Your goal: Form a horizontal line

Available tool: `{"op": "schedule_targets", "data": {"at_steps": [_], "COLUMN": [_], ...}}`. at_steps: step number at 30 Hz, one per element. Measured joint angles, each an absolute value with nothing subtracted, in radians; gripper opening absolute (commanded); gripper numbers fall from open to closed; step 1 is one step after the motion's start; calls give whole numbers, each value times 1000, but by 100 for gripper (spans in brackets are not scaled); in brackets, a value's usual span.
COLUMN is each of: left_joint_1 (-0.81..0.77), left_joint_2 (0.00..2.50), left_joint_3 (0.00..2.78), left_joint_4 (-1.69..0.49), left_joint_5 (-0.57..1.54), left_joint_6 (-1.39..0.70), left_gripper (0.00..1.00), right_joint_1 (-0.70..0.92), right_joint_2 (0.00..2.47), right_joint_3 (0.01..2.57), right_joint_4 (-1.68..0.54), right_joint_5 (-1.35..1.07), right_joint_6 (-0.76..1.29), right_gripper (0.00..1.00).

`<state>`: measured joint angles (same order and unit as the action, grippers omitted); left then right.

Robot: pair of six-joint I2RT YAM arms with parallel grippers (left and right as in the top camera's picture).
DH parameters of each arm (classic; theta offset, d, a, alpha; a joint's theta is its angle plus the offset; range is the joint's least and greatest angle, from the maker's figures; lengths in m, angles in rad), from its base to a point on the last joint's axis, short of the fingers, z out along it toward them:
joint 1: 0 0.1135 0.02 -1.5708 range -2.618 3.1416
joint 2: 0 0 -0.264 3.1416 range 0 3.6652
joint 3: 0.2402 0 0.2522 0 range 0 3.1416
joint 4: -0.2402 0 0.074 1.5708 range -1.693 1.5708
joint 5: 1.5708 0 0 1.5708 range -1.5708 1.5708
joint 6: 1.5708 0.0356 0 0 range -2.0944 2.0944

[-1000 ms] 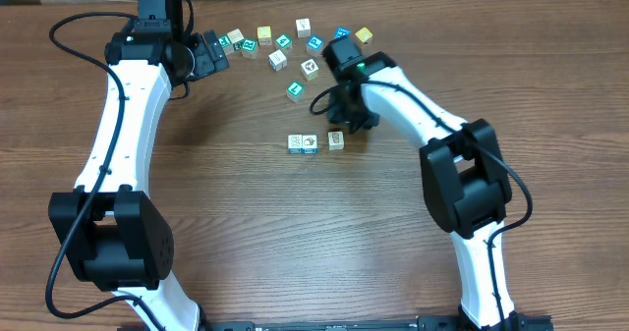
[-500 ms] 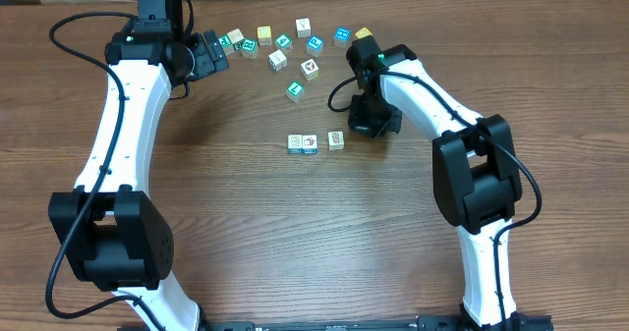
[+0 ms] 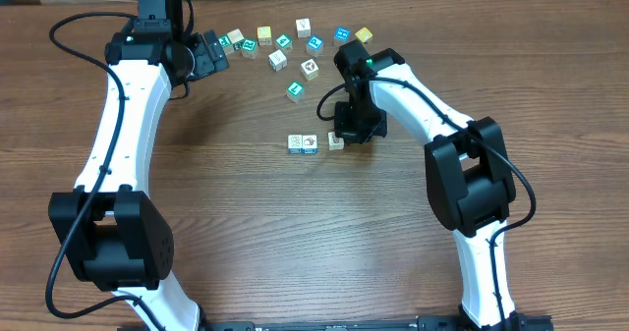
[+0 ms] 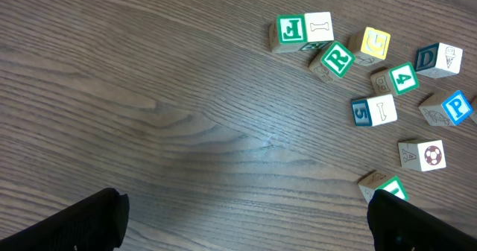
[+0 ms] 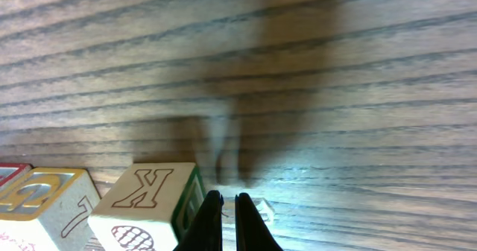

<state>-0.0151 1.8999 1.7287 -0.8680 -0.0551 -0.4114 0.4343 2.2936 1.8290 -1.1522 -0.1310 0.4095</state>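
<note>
Progress looks about halfway. At the far side of the surface (image 3: 295,243), the left pincer (image 3: 216,56) hangs spread wide and empty beside the scattered cubes (image 3: 314,44). Mid-surface, the horizontal line (image 3: 311,142) is part-built: two cubes touch and a third cube (image 3: 336,140) sits slightly apart. The right pincer (image 5: 229,220), clenched on nothing, stands just beside it. Closing that gap and adding a fourth cube likely remain.

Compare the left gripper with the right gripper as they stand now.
The left gripper is wide open; the right gripper is shut, with nothing between its tips. The left gripper hangs well off the wood, near the scattered blocks; the right gripper sits low, right beside the K block. Neither holds a block.
</note>
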Motion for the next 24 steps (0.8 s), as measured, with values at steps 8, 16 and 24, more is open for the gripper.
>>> {"op": "schedule_targets", "data": {"at_steps": [8,16,24], "left_joint_1": [-15,-15,-15], "left_joint_2": [1900,1900,1900], "left_joint_3": [1729,1729,1729], "left_joint_4": [-868,-868,-868], "left_joint_5": [-56,-55,-56], "left_joint_6": [-411,-411,-411], "left_gripper": [100,100,100], "right_joint_1": [466,506,505], "right_joint_2": [2294,2294,2294], "right_joint_3": [1829,1829,1829], "right_joint_4": [-1148,-1139,-1135], "right_joint_5": [-132,-128,-80], "right_joint_6": [407,406,403], "right_gripper": [4,6,7]}}
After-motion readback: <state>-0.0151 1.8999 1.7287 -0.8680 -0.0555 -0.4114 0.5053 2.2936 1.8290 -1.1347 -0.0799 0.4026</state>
